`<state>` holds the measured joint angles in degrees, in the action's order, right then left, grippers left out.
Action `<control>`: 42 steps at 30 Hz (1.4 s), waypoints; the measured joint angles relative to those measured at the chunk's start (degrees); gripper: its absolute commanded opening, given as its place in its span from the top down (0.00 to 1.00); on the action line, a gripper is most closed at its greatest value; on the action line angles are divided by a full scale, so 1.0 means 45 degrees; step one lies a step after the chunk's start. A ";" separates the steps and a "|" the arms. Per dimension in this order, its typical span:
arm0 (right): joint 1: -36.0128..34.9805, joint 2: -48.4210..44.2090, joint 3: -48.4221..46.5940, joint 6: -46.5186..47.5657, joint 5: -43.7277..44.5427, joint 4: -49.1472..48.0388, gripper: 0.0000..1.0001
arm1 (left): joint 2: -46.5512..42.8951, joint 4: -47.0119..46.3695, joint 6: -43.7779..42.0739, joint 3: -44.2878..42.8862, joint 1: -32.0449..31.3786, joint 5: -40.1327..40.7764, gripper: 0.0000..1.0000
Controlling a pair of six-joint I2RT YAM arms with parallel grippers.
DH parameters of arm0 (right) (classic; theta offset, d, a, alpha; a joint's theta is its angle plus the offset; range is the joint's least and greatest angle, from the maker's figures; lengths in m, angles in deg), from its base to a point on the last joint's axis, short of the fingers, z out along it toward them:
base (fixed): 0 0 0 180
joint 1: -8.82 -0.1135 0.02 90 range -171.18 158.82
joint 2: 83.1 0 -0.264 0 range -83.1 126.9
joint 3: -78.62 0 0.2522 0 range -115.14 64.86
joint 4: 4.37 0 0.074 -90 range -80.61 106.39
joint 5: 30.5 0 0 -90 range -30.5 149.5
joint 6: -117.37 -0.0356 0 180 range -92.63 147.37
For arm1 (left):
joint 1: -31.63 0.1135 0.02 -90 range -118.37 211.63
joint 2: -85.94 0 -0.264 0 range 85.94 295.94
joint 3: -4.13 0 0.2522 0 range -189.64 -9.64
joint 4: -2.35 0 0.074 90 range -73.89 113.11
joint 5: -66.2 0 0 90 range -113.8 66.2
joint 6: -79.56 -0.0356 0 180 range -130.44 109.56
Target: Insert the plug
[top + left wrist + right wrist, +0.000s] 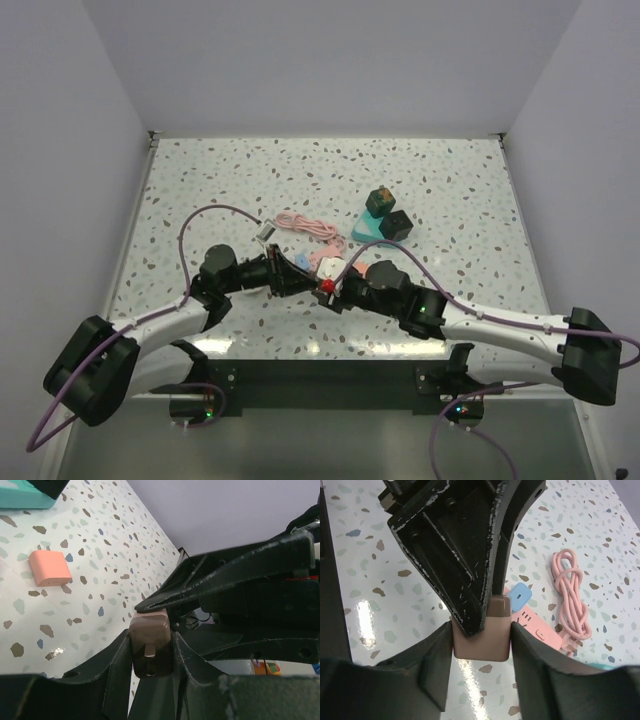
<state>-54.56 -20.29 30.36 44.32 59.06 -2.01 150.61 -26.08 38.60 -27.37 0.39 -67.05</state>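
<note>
The left gripper (150, 641) clamps the lower-centre plug (490, 646), probably light, stiff and slippery, on its flat sides.

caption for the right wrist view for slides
Right gripper lets go of the plug as left gripper clamps it; pink power strip and coiled cable lie beyond.

plug (482, 645) beside pwr strip (540, 632) — cable (572, 597) behind

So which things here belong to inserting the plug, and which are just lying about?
In use: salmon-pink square plastic plug, left gripper, right gripper, pink plastic power strip.
Lying about: salmon square plastic block, light-blue square block, teal base with dark cubes.
</note>
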 measured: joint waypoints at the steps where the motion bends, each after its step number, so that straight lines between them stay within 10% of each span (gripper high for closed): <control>1: -0.0005 -0.0058 -0.0005 -0.0117 0.0053 -0.0005 0.39 | 0.0000 -0.0277 0.0053 0.0068 0.0000 -0.0024 1.00; 10: 0.0058 -0.0889 -0.0588 -0.1967 0.0272 0.0175 0.20 | -0.0947 -0.2307 -0.0432 0.0155 0.0491 0.0277 1.00; 25: 0.3755 -0.0233 -0.1758 -0.7354 -0.5221 -0.2696 0.23 | -0.4823 -0.2370 -0.1817 -0.0044 0.1603 0.0991 1.00; 42: 0.3861 -0.0719 -0.0991 -0.9670 -0.8029 -0.5843 0.33 | -0.4148 -0.5513 -0.0850 0.0384 0.1608 0.0262 1.00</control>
<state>-37.18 -23.53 25.90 0.81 22.93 -28.31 131.94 -50.89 34.77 -25.65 7.62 -65.87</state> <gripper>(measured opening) 0.673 0.360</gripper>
